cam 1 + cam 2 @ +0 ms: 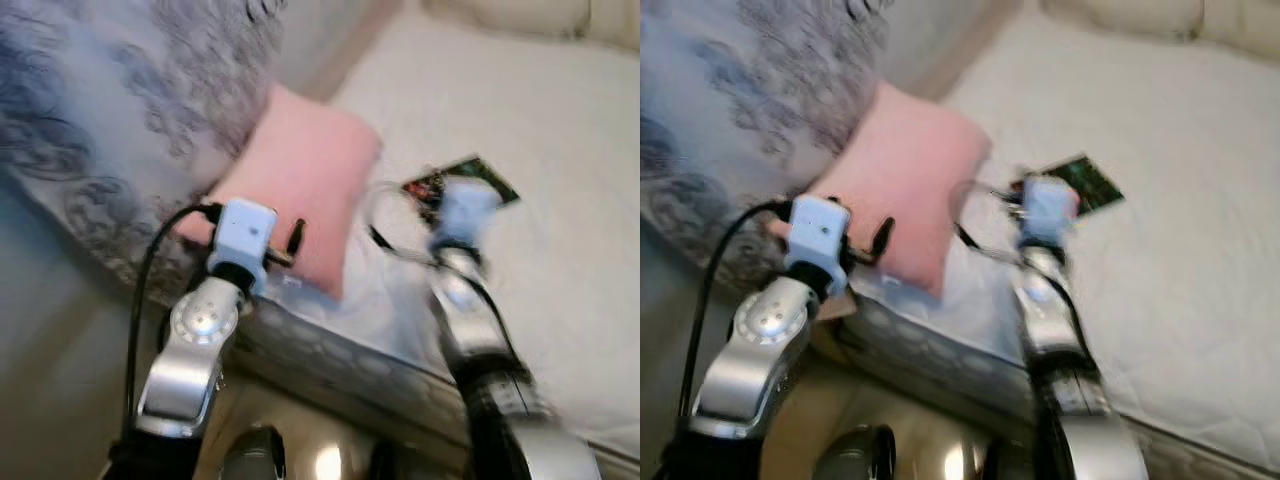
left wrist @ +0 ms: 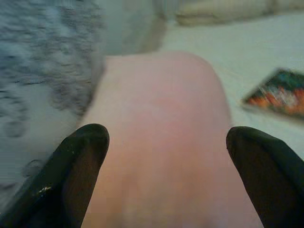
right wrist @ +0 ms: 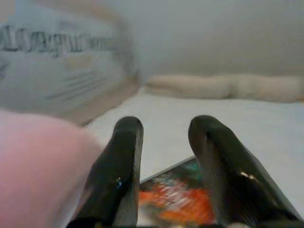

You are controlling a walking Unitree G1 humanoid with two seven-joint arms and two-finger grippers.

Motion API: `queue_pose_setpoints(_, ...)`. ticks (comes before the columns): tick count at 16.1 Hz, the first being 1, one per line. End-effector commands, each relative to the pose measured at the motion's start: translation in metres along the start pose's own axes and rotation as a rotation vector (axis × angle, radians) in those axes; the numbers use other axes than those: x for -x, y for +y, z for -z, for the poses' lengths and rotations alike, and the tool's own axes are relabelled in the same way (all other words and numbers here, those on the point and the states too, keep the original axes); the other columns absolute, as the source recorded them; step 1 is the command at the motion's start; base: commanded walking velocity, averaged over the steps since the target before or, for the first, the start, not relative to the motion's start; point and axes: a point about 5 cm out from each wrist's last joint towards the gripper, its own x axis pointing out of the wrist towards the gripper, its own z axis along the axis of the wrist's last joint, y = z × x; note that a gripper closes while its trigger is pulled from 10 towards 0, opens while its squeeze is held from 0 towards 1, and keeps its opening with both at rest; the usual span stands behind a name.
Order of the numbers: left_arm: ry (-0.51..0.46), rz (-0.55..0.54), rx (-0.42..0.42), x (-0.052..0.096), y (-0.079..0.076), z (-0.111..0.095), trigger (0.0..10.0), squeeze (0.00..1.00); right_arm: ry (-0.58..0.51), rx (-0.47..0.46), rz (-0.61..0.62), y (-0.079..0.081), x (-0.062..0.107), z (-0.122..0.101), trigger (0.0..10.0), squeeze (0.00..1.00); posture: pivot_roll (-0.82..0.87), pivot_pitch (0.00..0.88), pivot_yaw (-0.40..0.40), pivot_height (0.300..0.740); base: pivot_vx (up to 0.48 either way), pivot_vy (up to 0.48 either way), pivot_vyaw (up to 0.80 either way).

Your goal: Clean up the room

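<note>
The left tool (image 2: 166, 156) hovers just in front of the pink pillow (image 1: 300, 195), with its two black fingers (image 2: 78, 156) wide apart, one on each side of the pillow's near end. The pillow lies on the bed (image 1: 560, 230), at about 10 o'clock from the middle of the head view, and it leans against a grey patterned blanket (image 1: 90, 100).

To do this step well, I think the left tool should go forward until the pillow's edge sits deep between the fingers, and only then close. The pillow looks soft and puffy, so a shallow pinch would probably slip off the fabric. A grip near a corner or a seam should hold better.

The right tool (image 3: 164, 161) has its fingers a little apart and holds nothing. It points at a flat printed card or booklet (image 1: 462, 185) with orange and dark green colours, which lies on the sheet at about 2 o'clock. This item is thin and lies flat, so lifting it will need one finger to slide under an edge.

The sheet is white, quilted and matte. The views are blurred, so finer details cannot be told.
</note>
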Motion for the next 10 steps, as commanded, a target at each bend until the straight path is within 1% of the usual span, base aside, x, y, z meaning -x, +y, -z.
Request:
queue_pose_setpoints(1, 0.005, -0.027, 0.059, -0.005, 0.002, 0.002, 10.0, 0.00, -0.032, -0.006, 0.014, -0.008, 0.008, -0.005, 10.0, 0.00, 0.04, 0.000, 0.025, 0.740, 0.000, 0.000, 0.00)
queue_pose_setpoints(2, 0.055, -0.079, 0.149, -0.016, 0.007, 0.015, 10.0, 0.00, -0.024, 0.002, -0.001, -0.022, 0.038, 0.001, 10.0, 0.00, 0.01, 0.000, 0.033, 0.740, 0.000, 0.000, 0.00)
queue_pose_setpoints(3, 0.096, -0.109, 0.192, -0.022, 0.012, 0.028, 10.0, 0.00, 0.072, -0.019, 0.039, -0.032, 0.056, 0.016, 10.0, 0.00, -0.01, 0.000, 0.040, 0.740, 0.000, 0.000, 0.00)
queue_pose_setpoints(4, 0.107, -0.118, 0.207, -0.024, 0.015, 0.032, 10.0, 0.00, 0.113, -0.030, 0.065, -0.036, 0.060, 0.022, 10.0, 0.00, -0.03, 0.000, 0.047, 0.740, 0.000, 0.000, 0.00)
queue_pose_setpoints(5, 0.107, -0.118, 0.207, -0.024, 0.015, 0.032, 10.0, 0.00, 0.113, -0.030, 0.065, -0.036, 0.060, 0.022, 10.0, 0.00, -0.03, 0.000, 0.047, 0.740, 0.000, 0.000, 0.00)
queue_pose_setpoints(6, 0.064, -0.108, 0.149, -0.030, 0.020, 0.032, 10.0, 0.00, 0.201, -0.041, 0.129, -0.044, 0.063, 0.026, 10.0, 0.00, -0.07, 0.000, 0.045, 0.740, 0.000, 0.000, 0.00)
queue_pose_setpoints(7, 0.043, -0.094, 0.136, -0.033, 0.021, 0.029, 10.0, 0.00, 0.225, -0.076, 0.134, -0.045, 0.062, 0.026, 10.0, 1.00, -0.07, 0.000, 0.045, 0.740, 0.000, 0.000, 0.00)
queue_pose_setpoints(8, -0.007, -0.040, 0.086, -0.039, 0.013, 0.022, 10.0, 0.00, 0.220, -0.144, 0.117, -0.043, 0.056, 0.019, 10.0, 1.00, -0.06, 0.000, 0.051, 0.740, 0.000, 0.000, 0.00)
queue_pose_setpoints(9, -0.017, -0.016, 0.043, -0.040, 0.009, 0.020, 10.0, 0.00, 0.225, -0.166, 0.131, -0.043, 0.054, 0.019, 10.0, 1.00, -0.06, 0.000, 0.053, 0.740, 0.000, 0.000, 0.00)
queue_pose_setpoints(10, -0.019, -0.003, 0.007, -0.039, 0.008, 0.020, 10.0, 0.00, 0.231, -0.165, 0.135, -0.042, 0.053, 0.021, 10.0, 1.00, -0.06, 0.000, 0.052, 0.740, 0.000, 0.000, 0.00)
